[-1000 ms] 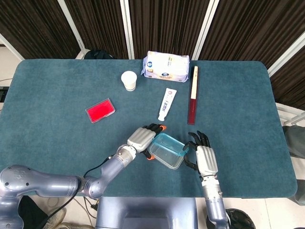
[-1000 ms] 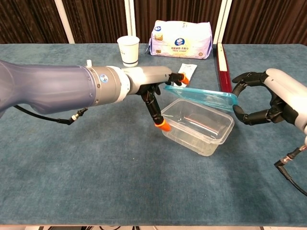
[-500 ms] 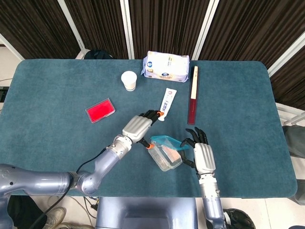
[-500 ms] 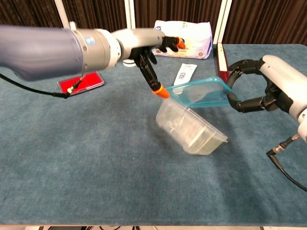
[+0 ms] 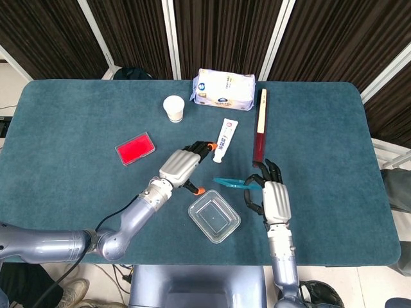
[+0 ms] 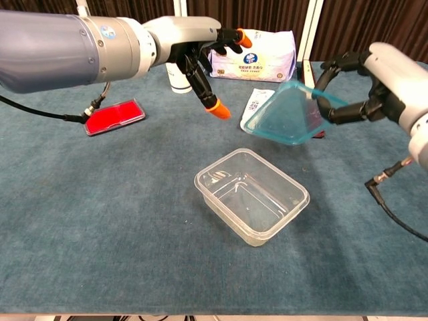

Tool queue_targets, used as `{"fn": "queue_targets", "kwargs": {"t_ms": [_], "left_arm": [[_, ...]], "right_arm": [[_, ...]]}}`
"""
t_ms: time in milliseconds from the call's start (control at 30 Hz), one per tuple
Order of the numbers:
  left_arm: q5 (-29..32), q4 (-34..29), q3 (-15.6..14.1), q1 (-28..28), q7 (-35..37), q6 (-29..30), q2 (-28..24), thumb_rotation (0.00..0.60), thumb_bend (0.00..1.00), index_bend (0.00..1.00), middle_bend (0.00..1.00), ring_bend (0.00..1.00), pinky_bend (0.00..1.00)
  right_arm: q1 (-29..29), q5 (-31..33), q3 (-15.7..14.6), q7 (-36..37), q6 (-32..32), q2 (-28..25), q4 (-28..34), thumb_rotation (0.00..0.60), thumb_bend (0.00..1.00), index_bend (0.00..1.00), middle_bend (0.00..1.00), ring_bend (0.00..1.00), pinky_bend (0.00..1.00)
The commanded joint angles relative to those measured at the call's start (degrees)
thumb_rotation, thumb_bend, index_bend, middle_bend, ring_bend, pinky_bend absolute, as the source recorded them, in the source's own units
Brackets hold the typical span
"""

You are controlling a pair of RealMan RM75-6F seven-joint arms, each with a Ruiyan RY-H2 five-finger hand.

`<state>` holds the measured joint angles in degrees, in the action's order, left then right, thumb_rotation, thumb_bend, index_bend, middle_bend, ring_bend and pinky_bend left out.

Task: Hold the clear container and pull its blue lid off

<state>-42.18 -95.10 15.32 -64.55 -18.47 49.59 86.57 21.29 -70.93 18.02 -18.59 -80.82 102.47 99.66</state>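
Since a second ago our lid (image 6: 287, 115) has come free and the container (image 6: 253, 194) dropped flat near the table's (image 5: 77, 128) front edge | right hand (image 6: 374, 83) fingers clamp the lid aloft, clearing it away | left hand (image 6: 194, 43) lifted off, fingers apart, holding nothing.

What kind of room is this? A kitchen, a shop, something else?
Probably a lab or test room, not a kitchen: a teal-covered table against dark curtains, with unrelated household items laid out, such as a paper cup, a tissue pack and a toothpaste tube.
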Motion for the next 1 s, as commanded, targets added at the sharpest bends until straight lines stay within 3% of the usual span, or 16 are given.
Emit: {"fn": "queue_targets", "kwargs": {"t_ms": [33,333,633,767,867,933,1000], "left_arm": [[-0.18,-0.30,0.11,0.21,0.20,0.27,-0.41,0.600,0.00,0.02,0.03,0.00,0.16],[-5.75,-7.07,-1.97,5.28,2.31,4.65,-5.40,0.600,0.00,0.05,0.04,0.00,0.16],[-11.76,-14.74,-5.16,12.05,3.44,10.48,-12.24,0.600,0.00,0.05,0.04,0.00,0.16],[-15.14,-17.55,-6.67,15.45,4.77,13.04,-14.96,0.600,0.00,0.05,0.04,0.00,0.16],[-17.04,-17.93,-8.42,17.77,5.04,14.61,-15.85,0.600,0.00,0.05,0.04,0.00,0.15],[-17.96,-17.68,-9.92,19.32,5.07,15.48,-16.26,0.600,0.00,0.05,0.04,0.00,0.14],[-19.69,-17.49,-11.50,21.45,6.02,16.88,-16.56,0.600,0.00,0.04,0.04,0.00,0.14]], "right_arm": [[0.82,0.71,1.49,-0.49,0.15,-0.40,0.27,0.600,0.61,0.66,0.20,0.00,0.00],[0.69,2.79,4.29,-0.61,1.49,-7.61,-0.31,0.600,0.61,0.66,0.20,0.00,0.00],[0.98,6.18,8.43,2.01,3.06,-14.39,-9.39,0.600,0.61,0.64,0.20,0.00,0.00],[0.57,7.40,8.45,2.55,3.51,-16.56,-11.54,0.600,0.61,0.60,0.20,0.00,0.00],[-0.30,8.70,7.88,2.91,3.66,-17.57,-11.70,0.600,0.58,0.43,0.17,0.00,0.00],[-1.18,9.60,6.89,2.51,4.03,-18.41,-11.70,0.600,0.51,0.22,0.11,0.00,0.00],[-2.22,10.18,5.59,2.10,4.40,-19.60,-11.08,0.600,0.44,0.08,0.06,0.00,0.00]]}}
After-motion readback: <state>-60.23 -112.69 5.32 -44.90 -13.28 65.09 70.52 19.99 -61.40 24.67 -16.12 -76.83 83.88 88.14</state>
